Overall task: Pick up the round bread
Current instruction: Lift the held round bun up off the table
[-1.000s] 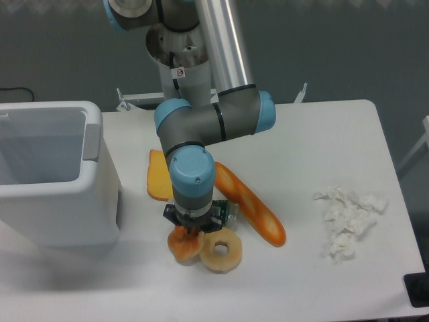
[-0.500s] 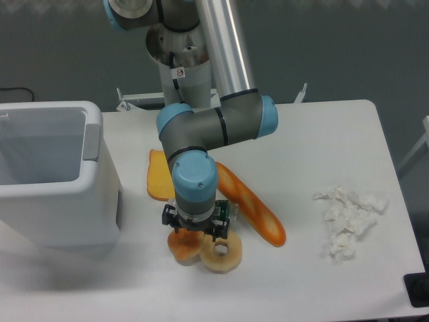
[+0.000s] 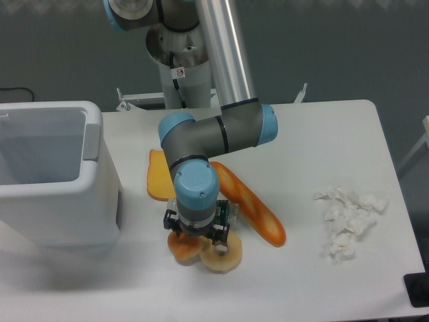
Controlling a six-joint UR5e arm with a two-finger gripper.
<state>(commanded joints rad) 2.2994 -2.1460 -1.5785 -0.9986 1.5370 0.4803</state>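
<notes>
The round bread [image 3: 181,248], a glossy orange-brown bun, lies near the table's front edge, half hidden under my wrist. My gripper [image 3: 196,236] points straight down over it, with dark fingers [image 3: 170,224] spread to either side of the wrist, open. The fingertips reach down around the bun's right part and the edge of the neighbouring bagel. Whether they touch the bun is hidden by the wrist.
A pale ring-shaped bagel [image 3: 225,255] touches the bun's right side. A long baguette [image 3: 253,208] lies diagonally just right of the gripper, and a yellow slice [image 3: 158,176] behind it. A white bin [image 3: 60,201] stands at the left, crumpled paper [image 3: 348,218] at the right.
The wrist has moved slightly right and down toward the bun, covering more of it. The bun, bagel and baguette have stayed in place.
</notes>
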